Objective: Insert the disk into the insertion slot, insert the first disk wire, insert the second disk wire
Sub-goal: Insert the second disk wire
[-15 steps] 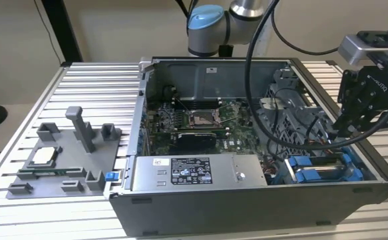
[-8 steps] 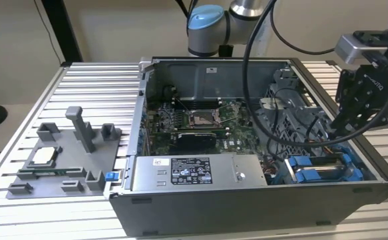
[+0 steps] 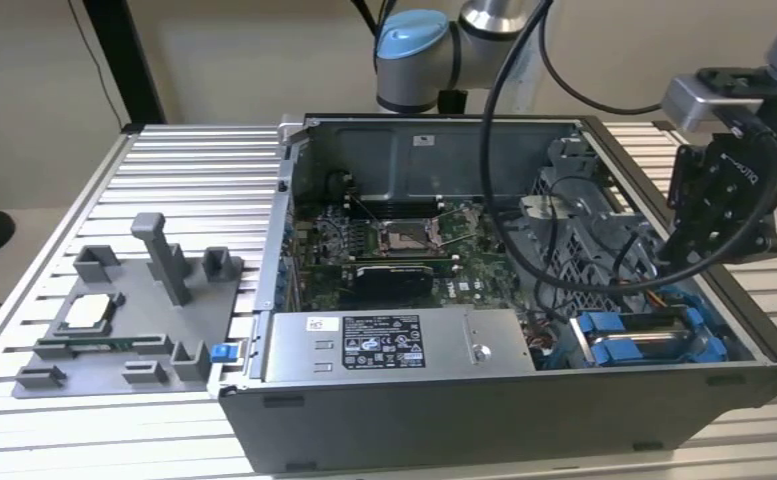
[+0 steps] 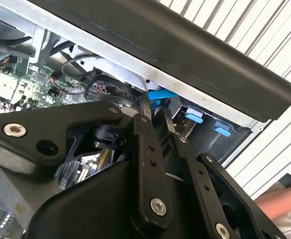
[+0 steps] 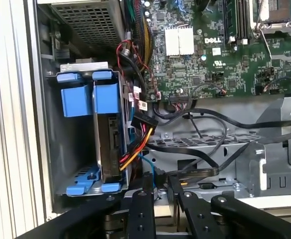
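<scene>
The disk (image 5: 109, 144) stands on edge in the insertion slot (image 5: 75, 149), held in its blue carrier. A black plug with red, yellow and orange wires (image 5: 144, 121) sits against the disk's edge. A thin blue wire (image 5: 146, 165) runs from beside the disk to my gripper (image 5: 159, 185), whose fingers stand close together around its end. In the second wrist view the gripper (image 4: 156, 115) points at a blue piece inside the case. In the exterior view the gripper (image 3: 678, 268) hangs over the blue-railed bay (image 3: 648, 335) at the case's right end.
The grey power-supply box (image 3: 388, 345) lies along the case's front wall, and the green motherboard (image 3: 388, 240) lies behind it. Black cables (image 5: 205, 149) cross the metal bracket beside the bay. A grey parts fixture (image 3: 135, 320) stands at the exterior view's left. Part of a person's arm (image 4: 284, 199) shows outside the case.
</scene>
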Motion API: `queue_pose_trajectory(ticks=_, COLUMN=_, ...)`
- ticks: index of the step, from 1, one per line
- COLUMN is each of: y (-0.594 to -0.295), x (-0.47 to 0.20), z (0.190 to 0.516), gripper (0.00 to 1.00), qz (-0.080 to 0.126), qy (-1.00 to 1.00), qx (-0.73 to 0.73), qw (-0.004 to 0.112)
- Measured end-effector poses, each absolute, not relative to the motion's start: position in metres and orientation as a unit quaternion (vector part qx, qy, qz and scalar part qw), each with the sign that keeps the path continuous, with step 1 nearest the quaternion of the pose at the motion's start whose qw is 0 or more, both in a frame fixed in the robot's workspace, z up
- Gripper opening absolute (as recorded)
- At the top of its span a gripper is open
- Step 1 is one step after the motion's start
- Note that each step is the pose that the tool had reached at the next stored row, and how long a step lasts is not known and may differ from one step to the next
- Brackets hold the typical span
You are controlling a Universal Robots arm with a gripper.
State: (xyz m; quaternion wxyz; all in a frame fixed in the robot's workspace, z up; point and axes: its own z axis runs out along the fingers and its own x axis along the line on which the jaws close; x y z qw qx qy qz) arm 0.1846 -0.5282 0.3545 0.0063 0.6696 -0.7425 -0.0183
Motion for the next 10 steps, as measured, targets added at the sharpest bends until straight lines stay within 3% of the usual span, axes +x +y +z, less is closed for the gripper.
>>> queue_pose_trajectory(ticks=10, y=-0.5253, x=0.1846, z=0.3507, gripper=1.00, qz=-0.015, qy=-0.745, qx=0.667, qw=0.009)
